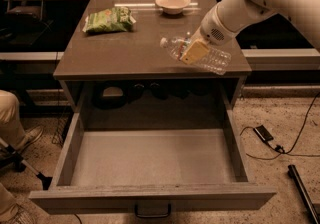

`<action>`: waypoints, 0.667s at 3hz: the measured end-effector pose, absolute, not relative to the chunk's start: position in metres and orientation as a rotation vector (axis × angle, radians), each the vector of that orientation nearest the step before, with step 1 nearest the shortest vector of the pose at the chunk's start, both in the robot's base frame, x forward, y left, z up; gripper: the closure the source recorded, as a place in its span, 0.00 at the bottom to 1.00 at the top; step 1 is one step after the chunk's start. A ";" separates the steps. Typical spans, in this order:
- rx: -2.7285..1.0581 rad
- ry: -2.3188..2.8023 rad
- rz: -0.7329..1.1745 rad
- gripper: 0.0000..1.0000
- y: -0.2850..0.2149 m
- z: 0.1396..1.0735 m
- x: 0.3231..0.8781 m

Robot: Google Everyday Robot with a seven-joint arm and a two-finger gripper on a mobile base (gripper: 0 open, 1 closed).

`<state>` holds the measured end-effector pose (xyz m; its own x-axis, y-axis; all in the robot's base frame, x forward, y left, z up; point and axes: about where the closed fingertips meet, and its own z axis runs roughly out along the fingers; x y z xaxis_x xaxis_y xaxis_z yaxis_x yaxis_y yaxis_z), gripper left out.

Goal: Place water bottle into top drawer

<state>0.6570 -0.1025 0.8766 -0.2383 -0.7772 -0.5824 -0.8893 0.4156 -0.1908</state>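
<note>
The water bottle [210, 57], clear ribbed plastic with a white cap pointing left, hangs on its side just above the right front part of the cabinet top. My gripper [192, 51] is shut on the bottle's middle, with a yellowish finger pad across its front, and the white arm reaches in from the upper right. The top drawer [150, 195] is pulled fully out below, wide and shallow, with a pale bare bottom and a dark handle on its front panel. The bottle is behind and above the drawer's back right corner.
A green snack bag [110, 20] lies at the cabinet top's back left and a white bowl [173, 3] at the back middle. A person's leg and shoe [20, 133] are at the left. A cable and small device [263, 134] lie on the floor at right.
</note>
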 end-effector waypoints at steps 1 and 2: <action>-1.387 2.078 0.285 1.00 -0.116 0.863 0.622; -1.383 2.085 0.297 1.00 -0.124 0.859 0.597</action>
